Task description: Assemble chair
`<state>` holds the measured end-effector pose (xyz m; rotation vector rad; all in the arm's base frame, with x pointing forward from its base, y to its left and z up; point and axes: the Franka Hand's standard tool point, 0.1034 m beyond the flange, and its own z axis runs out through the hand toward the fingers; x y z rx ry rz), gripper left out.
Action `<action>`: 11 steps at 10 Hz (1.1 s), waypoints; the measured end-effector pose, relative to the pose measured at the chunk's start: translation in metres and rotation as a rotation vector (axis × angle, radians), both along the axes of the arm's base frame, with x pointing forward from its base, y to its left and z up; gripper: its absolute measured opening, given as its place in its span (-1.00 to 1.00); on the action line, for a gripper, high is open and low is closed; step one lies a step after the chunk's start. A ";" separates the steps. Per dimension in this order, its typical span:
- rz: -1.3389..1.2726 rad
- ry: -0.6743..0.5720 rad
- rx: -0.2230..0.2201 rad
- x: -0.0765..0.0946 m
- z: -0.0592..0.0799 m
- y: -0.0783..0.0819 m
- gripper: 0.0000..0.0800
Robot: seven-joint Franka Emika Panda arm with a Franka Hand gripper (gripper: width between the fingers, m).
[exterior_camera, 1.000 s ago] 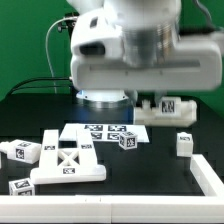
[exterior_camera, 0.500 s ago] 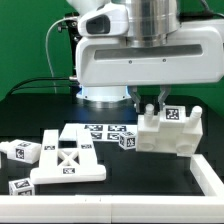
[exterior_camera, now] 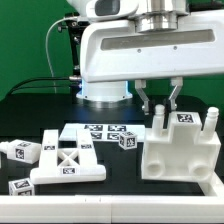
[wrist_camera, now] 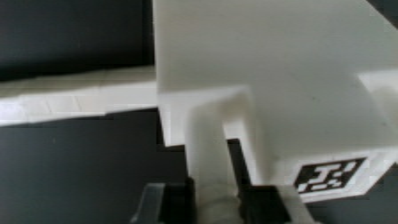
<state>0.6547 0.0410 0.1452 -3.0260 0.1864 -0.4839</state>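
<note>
**Exterior and wrist views, chair assembly.** The arm [exterior_camera: 150, 50] hung over the counter [exterior_camera: 120, 170] with its gripper [exterior_camera: 160, 112] pointing down. The jaws were drawn narrow and clamped on a slim upright rib [wrist_camera: 214, 140] at the top of the chair body [exterior_camera: 180, 152]. The body, a blocky white piece with a tag [exterior_camera: 184, 118] on its upper face, stood at about 4 o'clock in the exterior view. Whether its underside touched the counter could not be told. In the wrist view the fingers [wrist_camera: 169, 205] flanked the rib closely on either side. The cross-braced panel [exterior_camera: 68, 160] lay flat at 8 o'clock. One leg [exterior_camera: 20, 150] lay at the panel's 9 o'clock and a small tagged block just beside its 7 o'clock corner. The marker board [exterior_camera: 100, 130] lay near the centre, at the panel's 1 o'clock. A small tagged block [exterior_camera: 128, 142] sat at the board's 4 o'clock edge.
</note>
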 end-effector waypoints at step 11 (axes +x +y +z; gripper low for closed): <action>0.082 -0.151 -0.090 -0.005 -0.038 -0.019 -0.53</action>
